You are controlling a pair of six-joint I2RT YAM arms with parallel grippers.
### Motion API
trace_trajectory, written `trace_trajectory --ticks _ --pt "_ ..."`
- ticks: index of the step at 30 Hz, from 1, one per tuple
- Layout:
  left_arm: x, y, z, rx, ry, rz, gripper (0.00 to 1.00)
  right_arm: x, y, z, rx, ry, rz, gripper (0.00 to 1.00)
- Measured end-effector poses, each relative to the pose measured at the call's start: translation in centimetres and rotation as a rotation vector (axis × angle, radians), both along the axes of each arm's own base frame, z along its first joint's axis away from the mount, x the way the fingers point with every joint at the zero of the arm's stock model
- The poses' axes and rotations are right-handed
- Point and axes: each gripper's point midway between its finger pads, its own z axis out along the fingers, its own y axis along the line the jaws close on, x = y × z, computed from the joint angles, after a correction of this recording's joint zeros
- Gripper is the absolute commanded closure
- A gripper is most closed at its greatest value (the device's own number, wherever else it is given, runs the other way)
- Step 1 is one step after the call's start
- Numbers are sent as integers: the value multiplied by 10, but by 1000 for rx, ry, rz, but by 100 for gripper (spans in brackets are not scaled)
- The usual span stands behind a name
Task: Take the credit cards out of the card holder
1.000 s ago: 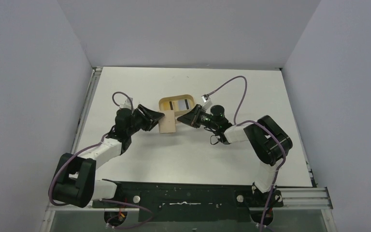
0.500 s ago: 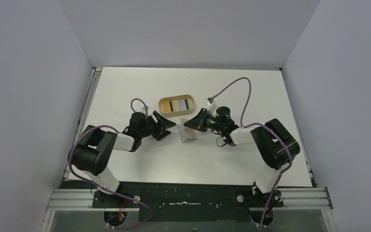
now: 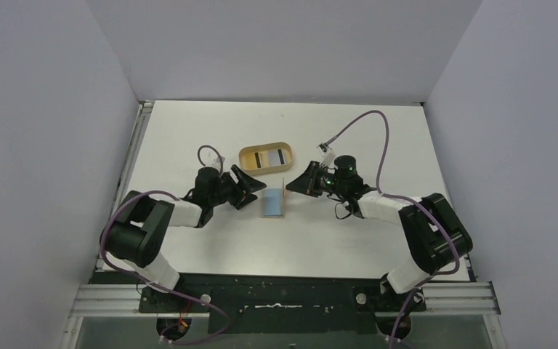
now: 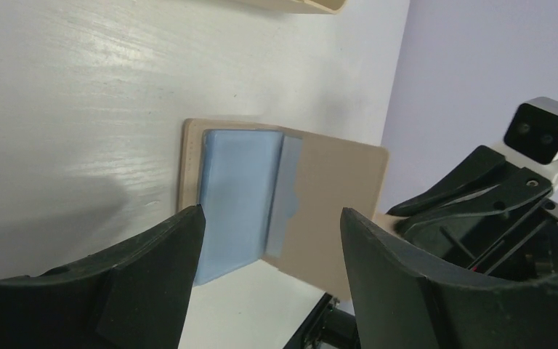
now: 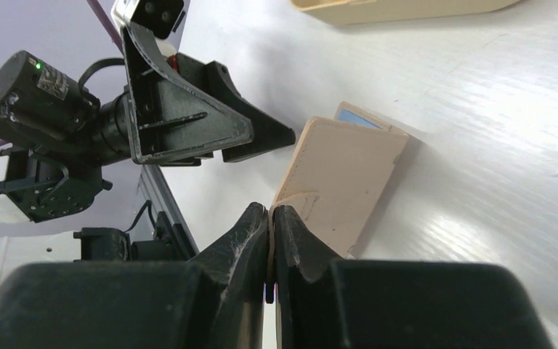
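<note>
1. currently the right gripper (image 5: 269,211) has its jaws pressed together on the edge of the raised flap of the small flat tan-brown folding card holder (image 5: 345,174), and holds that flap upright.
2. left gripper (image 4: 270,214): jaws spread, nothing between them, low and just beside the open holder.
3. the holder's other half lies flat on the white table (image 3: 334,240), light blue inner panel (image 4: 236,189) facing up, between the two grippers.
4. thin striped pieces, probably the credit cards (image 3: 271,158), lie in the oval tan rimmed tray (image 3: 244,154) just beyond. cannot tell whether any card sits in the pockets.
5. handling, as a judgement: the holder looks light, limp at the fold, and likely to slide on the smooth top. the cards look stiff, slick and thin, best pinched at an exposed short edge while the flap is pinned.
</note>
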Motion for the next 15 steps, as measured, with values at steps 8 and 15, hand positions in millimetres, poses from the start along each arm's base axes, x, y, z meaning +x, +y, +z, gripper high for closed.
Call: trace_trajectory --ticks 8,15 --pt "-10 -4 -12 107 13 -31 34 20 -61 -1 -66 -4 -137 100" --pt "-21 -15 -20 175 18 -65 34 12 -92 -41 -194 83 -202 100"
